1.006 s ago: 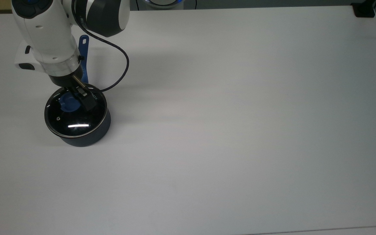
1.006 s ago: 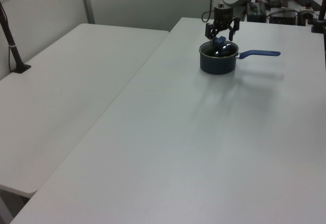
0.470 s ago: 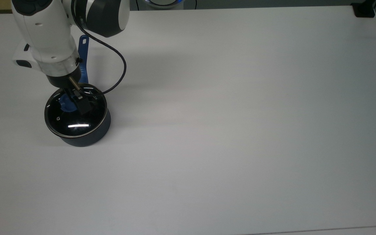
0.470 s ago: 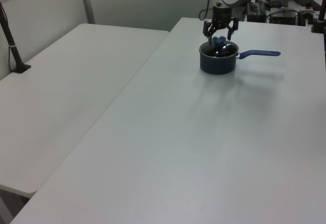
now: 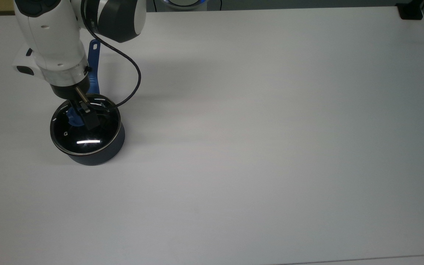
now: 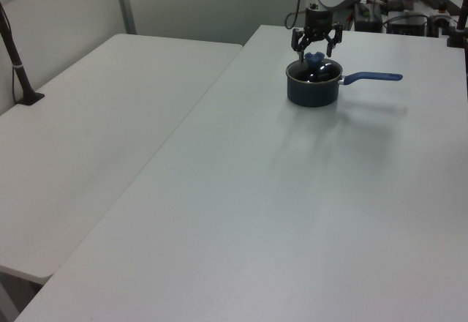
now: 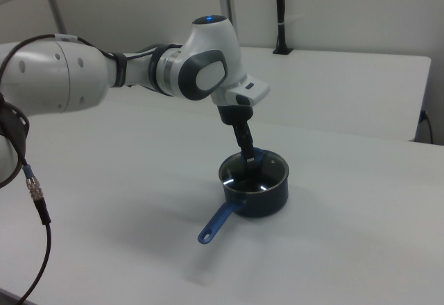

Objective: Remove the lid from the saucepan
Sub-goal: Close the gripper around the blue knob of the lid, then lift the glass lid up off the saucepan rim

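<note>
The gripper (image 6: 316, 45) is held spread open just above the knob (image 6: 315, 58) of the lid (image 5: 85, 129), seated on the pan (image 6: 313, 90).

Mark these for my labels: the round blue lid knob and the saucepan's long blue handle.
round blue lid knob (image 6: 315, 58), left view, its top.
long blue saucepan handle (image 6: 373, 77), left view, mid-shaft.

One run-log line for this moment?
gripper: open, above knob | lid: on saucepan | lift: not yet done
</note>
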